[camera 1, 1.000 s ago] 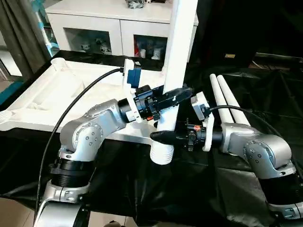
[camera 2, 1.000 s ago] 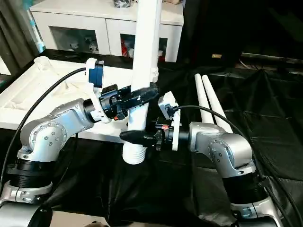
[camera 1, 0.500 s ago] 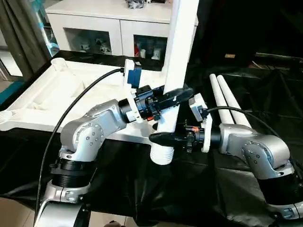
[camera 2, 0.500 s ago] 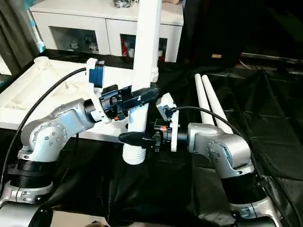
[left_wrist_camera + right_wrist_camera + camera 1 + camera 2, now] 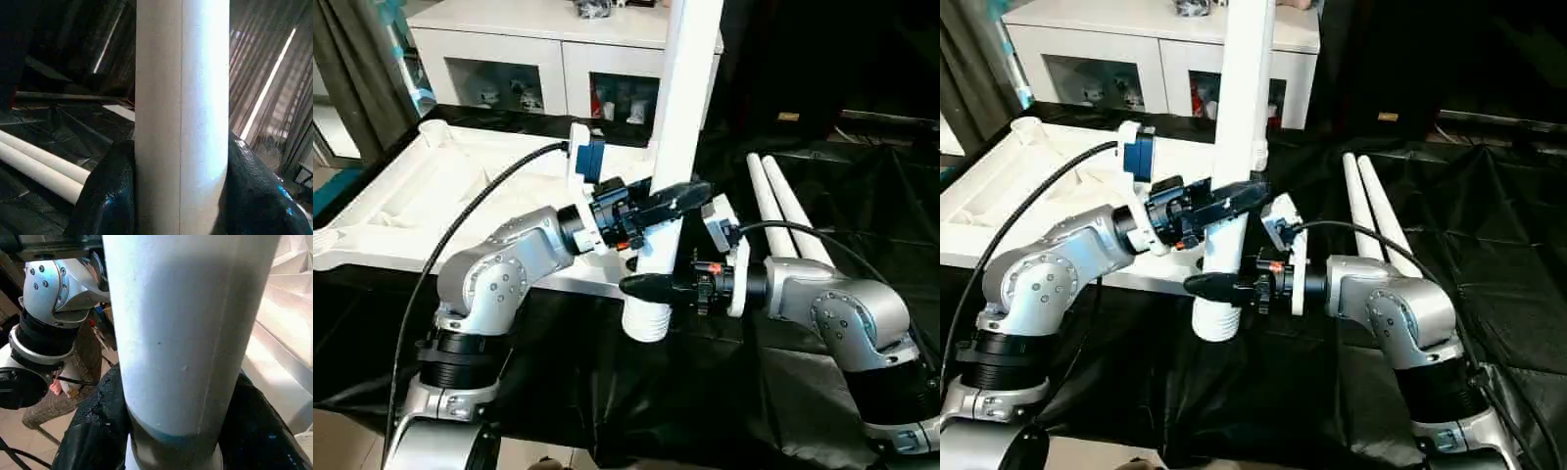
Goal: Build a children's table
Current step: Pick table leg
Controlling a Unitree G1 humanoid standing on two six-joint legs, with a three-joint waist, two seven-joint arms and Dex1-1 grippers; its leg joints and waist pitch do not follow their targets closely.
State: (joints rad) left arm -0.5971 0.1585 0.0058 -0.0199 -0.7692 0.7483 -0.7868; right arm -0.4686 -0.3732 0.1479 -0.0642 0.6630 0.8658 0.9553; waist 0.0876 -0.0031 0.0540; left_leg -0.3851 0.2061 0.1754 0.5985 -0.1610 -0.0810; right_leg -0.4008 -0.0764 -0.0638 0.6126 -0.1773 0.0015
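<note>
**Leg held upright at the near corner of the upturned top**

From where I stand, the whole thing hangs on one alignment: the white leg (image 5: 677, 147) stands nearly vertical, its long axis running up and down, with its ribbed lower end (image 5: 646, 321) hanging just in front of the near edge of the tabletop (image 5: 431, 201). The top lies upside down on the black-draped table (image 5: 862, 196), ribs upward, stretching away to the left and far side. So the leg's end sits low and slightly to the near side of the top's right-hand corner, and I would judge it has to rise and go back over that corner's socket before it can go down. I cannot make out the socket itself behind the arms.

Both arms are on the leg. The left gripper (image 5: 658, 204) reaches in from the left and is clamped around the tube at the higher point; its wrist camera shows a black finger (image 5: 105, 196) pressed against each side of the white shaft. The right gripper (image 5: 651, 285) comes in from the right, lower down, just above the ribbed end, and its fingers (image 5: 98, 426) likewise hug the tube on both sides, partly open only by the leg's width.

Two more legs (image 5: 783, 211) lie side by side on the cloth to the right, pointing away, well clear of the work. A white cabinet (image 5: 548, 59) stands beyond.
</note>
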